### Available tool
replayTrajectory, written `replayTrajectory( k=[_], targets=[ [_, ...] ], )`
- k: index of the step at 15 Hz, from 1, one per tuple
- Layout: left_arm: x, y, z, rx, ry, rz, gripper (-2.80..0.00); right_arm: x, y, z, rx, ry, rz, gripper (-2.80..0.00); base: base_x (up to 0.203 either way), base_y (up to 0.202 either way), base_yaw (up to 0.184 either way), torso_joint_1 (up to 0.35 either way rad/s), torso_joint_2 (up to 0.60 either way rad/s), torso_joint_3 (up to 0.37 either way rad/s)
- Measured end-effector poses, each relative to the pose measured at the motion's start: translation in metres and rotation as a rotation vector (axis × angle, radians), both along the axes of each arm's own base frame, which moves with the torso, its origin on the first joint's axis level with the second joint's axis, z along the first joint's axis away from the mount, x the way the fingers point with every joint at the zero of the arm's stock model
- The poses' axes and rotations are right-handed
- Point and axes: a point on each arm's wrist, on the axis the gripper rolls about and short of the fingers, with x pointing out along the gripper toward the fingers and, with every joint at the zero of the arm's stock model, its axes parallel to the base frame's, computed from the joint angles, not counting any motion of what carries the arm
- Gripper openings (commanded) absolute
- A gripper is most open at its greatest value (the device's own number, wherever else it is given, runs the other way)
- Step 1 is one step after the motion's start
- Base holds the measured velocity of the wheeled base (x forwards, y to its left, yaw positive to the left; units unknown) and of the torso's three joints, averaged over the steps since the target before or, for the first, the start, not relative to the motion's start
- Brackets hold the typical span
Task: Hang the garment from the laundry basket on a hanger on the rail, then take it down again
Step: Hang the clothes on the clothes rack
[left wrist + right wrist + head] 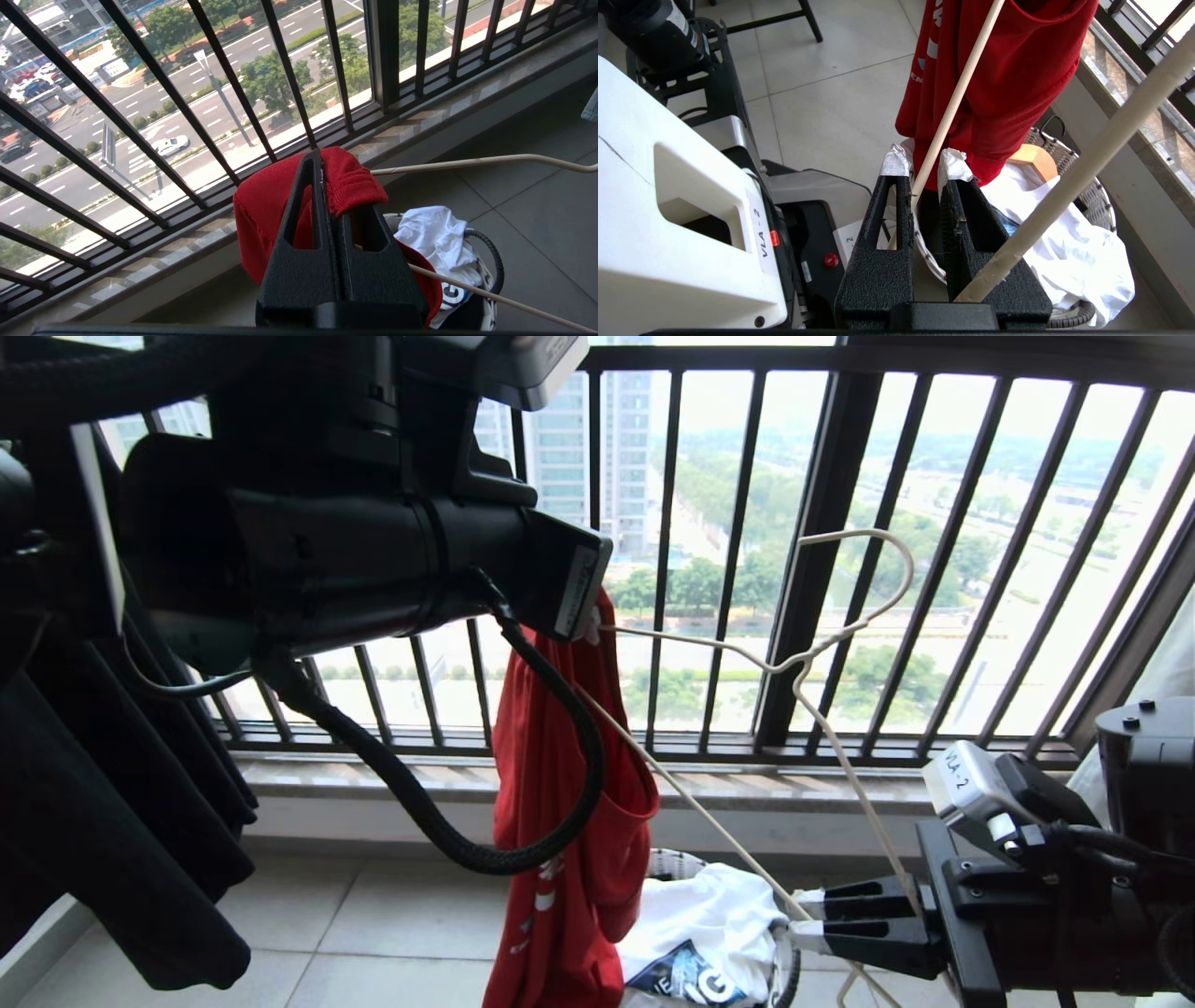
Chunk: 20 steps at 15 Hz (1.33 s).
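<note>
Above the laundry basket (789, 980), your red T-shirt (560, 821) hangs in the air in front of the window railing (822, 551), bunched at its top edge in your left gripper (334, 186), whose fingers are pressed together on the fabric. One end of the white wire hanger (840, 644) reaches that same bunch; its hook points up toward the railing, free of any support, and it slants down to your right gripper (922, 161). There the taped fingertips (894, 161) stand a little apart with a thin hanger wire running between them; you cannot tell from these views whether they actually pinch it. White clothing (1073, 252) and a wooden hanger (1034, 161) fill the basket on the tiled floor (373, 933). Dark clothing (112, 803) hangs at the left.
</note>
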Motion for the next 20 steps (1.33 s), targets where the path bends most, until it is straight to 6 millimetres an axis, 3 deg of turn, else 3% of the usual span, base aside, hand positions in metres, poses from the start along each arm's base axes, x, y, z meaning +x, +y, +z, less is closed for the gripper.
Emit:
replayTrajectory(
  k=[9, 16, 20],
  targets=[
    [0.027, -0.016, 0.020, -0.047, -0.061, 0.039, -2.80, -0.009, 0.003, -0.002, -0.003, -0.006, 0.054, -2.80, 0.000, 0.000, 0.000, 0.000, 0.00, 0.000],
    [0.050, -0.016, 0.019, -0.024, -0.083, 0.091, -2.80, -0.017, 0.002, 0.001, -0.002, -0.009, 0.069, -2.80, 0.000, 0.000, 0.000, 0.000, 0.00, 0.000],
    [0.057, -0.026, 0.015, -0.049, -0.097, 0.082, -2.80, -0.019, 0.002, 0.002, 0.001, -0.014, 0.073, -2.80, 0.000, 0.000, 0.000, 0.000, 0.00, 0.000]
  ],
)
